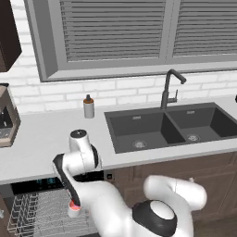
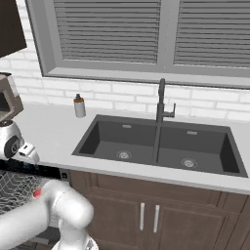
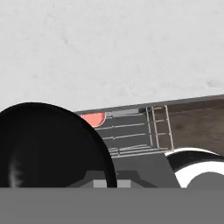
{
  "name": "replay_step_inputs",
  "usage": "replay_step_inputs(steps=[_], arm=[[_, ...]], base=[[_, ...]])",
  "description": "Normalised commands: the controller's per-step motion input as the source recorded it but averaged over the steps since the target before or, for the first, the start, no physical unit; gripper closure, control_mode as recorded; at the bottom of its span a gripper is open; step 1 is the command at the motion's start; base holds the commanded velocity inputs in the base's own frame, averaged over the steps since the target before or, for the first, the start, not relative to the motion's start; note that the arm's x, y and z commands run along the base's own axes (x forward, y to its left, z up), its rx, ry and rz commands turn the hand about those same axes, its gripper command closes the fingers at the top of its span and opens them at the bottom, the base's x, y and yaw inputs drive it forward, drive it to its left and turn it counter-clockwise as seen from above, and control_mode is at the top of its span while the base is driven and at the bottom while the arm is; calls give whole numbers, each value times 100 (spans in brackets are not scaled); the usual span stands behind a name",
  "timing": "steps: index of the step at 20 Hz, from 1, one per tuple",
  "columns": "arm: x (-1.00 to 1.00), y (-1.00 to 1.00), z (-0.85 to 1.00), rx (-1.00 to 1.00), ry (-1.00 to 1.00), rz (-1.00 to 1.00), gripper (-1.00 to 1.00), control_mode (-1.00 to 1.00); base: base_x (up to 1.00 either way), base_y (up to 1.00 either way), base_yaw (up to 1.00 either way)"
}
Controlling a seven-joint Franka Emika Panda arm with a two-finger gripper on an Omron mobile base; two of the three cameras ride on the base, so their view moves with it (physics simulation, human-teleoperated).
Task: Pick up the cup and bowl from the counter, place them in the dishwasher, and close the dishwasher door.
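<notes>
one cup, one bowl, one soap bottle, one faucet, two sink basins

Arm folded low, wrist bent downward

bowl hiding the fingers

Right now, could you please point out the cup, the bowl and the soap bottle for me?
cup (image 1: 74, 210): left base view, its white side wall, over the dishwasher rack.
bowl (image 3: 48, 144): hand view, its glossy black surface, close to the camera.
soap bottle (image 1: 89, 108): left base view, its grey body, on the counter.
</notes>
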Motion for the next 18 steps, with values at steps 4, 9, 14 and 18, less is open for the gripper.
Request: replay_step_inputs(steps=[4, 9, 14, 18], arm=[[-100, 4, 0, 0, 0, -1, 100, -100], [-100, 0, -1, 6, 0, -8, 100, -100], [-47, 4, -48, 5, 1, -23, 100, -100], [-34, 4, -59, 3, 2, -29, 100, -100]], base=[[0, 0, 0], [0, 0, 0], [0, 0, 0], [0, 0, 0]])
